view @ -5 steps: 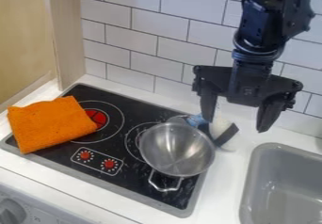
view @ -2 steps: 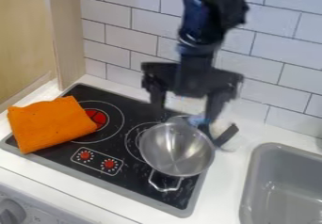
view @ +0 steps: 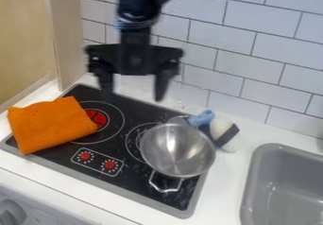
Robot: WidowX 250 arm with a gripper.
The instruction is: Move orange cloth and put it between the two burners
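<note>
My gripper [view: 133, 95] hangs open above the back edge of the stove, with nothing between its fingers. The orange cloth [view: 50, 125] lies folded at the stove's left side, over part of the left burner and the stove's left edge; the gripper is up and to the right of it, apart from it. The left burner [view: 96, 118] has a red centre that shows beside the cloth. The right burner [view: 133, 141] is partly hidden under a metal bowl.
The metal bowl [view: 177, 150] stands on the stove's right part, a wire handle at its front. Behind it lie a blue-handled item [view: 202, 118] and a white object with a black band [view: 223, 131]. A grey sink [view: 277, 186] is at the right, a tiled wall behind.
My gripper has moved left across the view, from above the right end of the stove to above its back left part, staying open. Cloth and bowl have not moved.
</note>
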